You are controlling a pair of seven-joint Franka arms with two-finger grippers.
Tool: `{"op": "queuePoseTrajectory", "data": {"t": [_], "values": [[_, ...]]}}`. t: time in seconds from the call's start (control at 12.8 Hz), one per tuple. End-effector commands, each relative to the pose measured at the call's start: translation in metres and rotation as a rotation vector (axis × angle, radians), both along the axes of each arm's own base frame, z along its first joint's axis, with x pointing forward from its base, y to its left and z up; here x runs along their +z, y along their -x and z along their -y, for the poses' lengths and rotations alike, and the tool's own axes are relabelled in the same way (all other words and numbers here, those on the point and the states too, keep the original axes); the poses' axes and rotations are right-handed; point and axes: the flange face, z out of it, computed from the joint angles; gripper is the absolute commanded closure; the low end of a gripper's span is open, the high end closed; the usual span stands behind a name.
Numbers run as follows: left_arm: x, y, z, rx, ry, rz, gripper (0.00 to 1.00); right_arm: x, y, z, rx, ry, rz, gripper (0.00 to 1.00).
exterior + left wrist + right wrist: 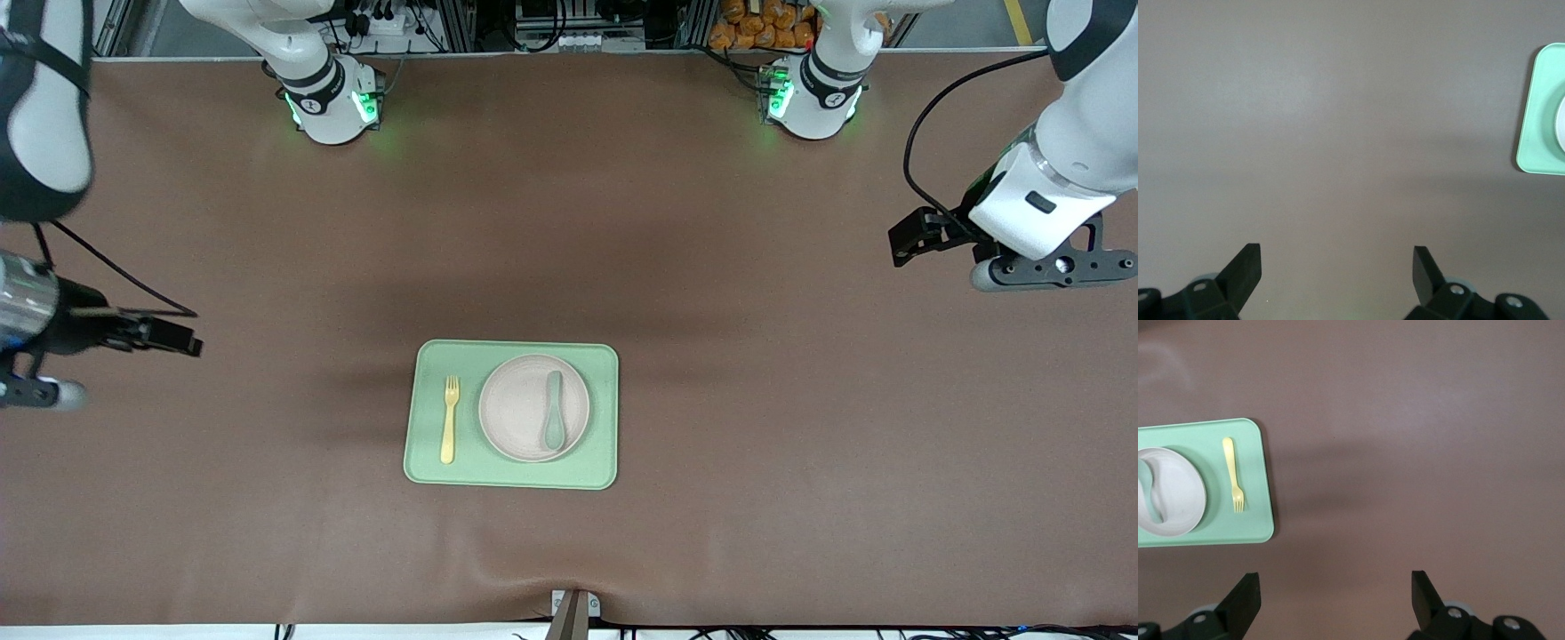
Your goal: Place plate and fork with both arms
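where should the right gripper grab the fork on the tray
Grip the fork at mid-handle, coming straight down with the fingers across its narrow width. It lies flat on the tray, beside the plate, toward the right arm's end. The right gripper is open.

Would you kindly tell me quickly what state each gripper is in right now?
Left gripper: open, holding nothing, over bare table at the left arm's end.
Right gripper: open, holding nothing, over bare table at the right arm's end.

Bare brown table [756, 293] on every side of the tray [427, 444]; both grippers hang high at the table's two ends.
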Motion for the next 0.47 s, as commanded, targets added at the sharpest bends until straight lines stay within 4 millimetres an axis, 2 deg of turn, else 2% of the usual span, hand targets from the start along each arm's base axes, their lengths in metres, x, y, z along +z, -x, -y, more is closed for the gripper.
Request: {"op": "queuePoseTrajectory", "data": {"t": [0.0,0.08,0.31,0.39], "values": [[0.010,0.007,-0.006,-0.008,0.013,0.032,0.00,0.038,0.038,0.021,-0.012,0.002,0.021,0.00],[0.013,0.008,-0.008,-0.007,0.014,0.035,0.00,0.048,0.050,0.023,-0.013,-0.004,0.030,0.00],[0.018,0.012,-0.032,-0.039,0.025,0.029,0.00,0.073,0.084,0.016,0.002,0.025,0.054,0.00],[0.019,0.015,-0.033,-0.045,0.040,0.010,0.00,0.078,0.093,0.015,0.004,0.027,0.059,0.00]]}}
